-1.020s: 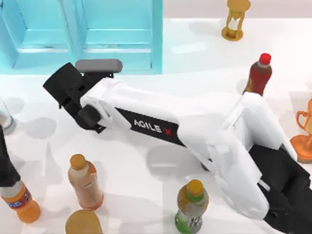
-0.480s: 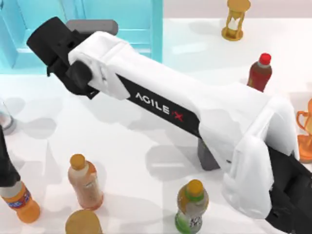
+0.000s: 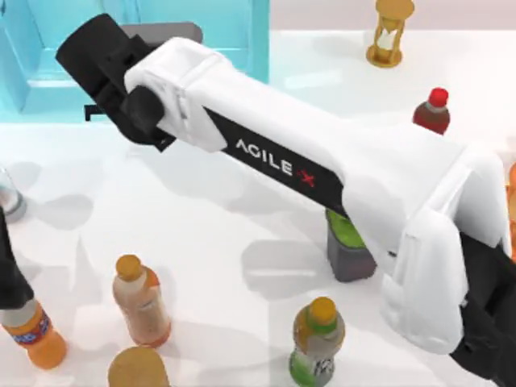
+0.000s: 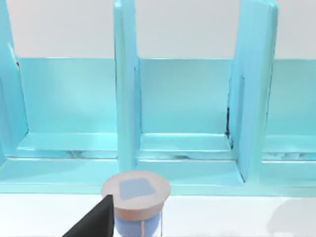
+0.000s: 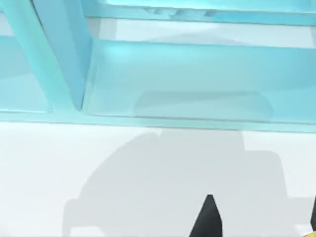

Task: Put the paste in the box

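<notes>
Paste: can't really pick it out. There's a yellow sliver [image 5: 310, 233] at the rim of the right wrist view, could be it, can't tell
Box [image 3: 260, 56]: light blue, sits at the far left of the table, open top, dividers [image 3: 121, 32] splitting it into compartments
Right gripper [image 3: 89, 56]: up over the box's near edge, about at a divider, arm stretched across the table from the right
Claw state: honestly can't tell, open or closed
Left arm [image 3: 8, 266]: parked at the table's left edge
Clutter: orange-capped drink bottles [image 3: 141, 302] near front, red-capped bottle [image 3: 431, 113] and hourglass [image 3: 391, 32] far right, well apart from the box
</notes>
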Robot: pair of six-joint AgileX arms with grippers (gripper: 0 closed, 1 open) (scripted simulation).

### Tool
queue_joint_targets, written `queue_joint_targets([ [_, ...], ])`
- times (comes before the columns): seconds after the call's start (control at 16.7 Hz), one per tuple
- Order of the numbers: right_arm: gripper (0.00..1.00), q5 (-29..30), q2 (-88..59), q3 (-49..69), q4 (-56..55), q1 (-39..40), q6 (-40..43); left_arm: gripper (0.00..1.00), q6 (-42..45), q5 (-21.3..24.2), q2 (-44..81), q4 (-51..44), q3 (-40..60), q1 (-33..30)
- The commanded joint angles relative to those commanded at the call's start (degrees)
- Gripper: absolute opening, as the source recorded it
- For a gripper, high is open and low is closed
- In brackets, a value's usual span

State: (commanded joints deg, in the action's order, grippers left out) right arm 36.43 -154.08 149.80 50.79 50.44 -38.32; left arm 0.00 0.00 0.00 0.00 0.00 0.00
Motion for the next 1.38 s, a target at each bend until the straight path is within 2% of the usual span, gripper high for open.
queue_joint_targets([
  [0.24,0.0,-8.8,11.0,-13.2,-3.7,-6.8,8.4,1.0,0.0,0.0,0.0,0.0,0.0,0.0],
  [0.42,0.0,-17.9,23.4,-28.5,-9.0,-16.4,17.1,1.0,0.0,0.0,0.0,0.0,0.0,0.0],
  [1.02,0.0,-49.1,64.5,-82.1,-29.0,-65.0,49.2,1.0,0.0,0.0,0.0,0.0,0.0,0.0],
  [1.2,0.0,-56.5,73.8,-96.0,-32.1,-77.8,57.3,1.0,0.0,0.0,0.0,0.0,0.0,0.0],
  [1.38,0.0,-61.9,81.3,-106.7,-34.1,-86.9,63.3,1.0,0.0,0.0,0.0,0.0,0.0,0.0],
])
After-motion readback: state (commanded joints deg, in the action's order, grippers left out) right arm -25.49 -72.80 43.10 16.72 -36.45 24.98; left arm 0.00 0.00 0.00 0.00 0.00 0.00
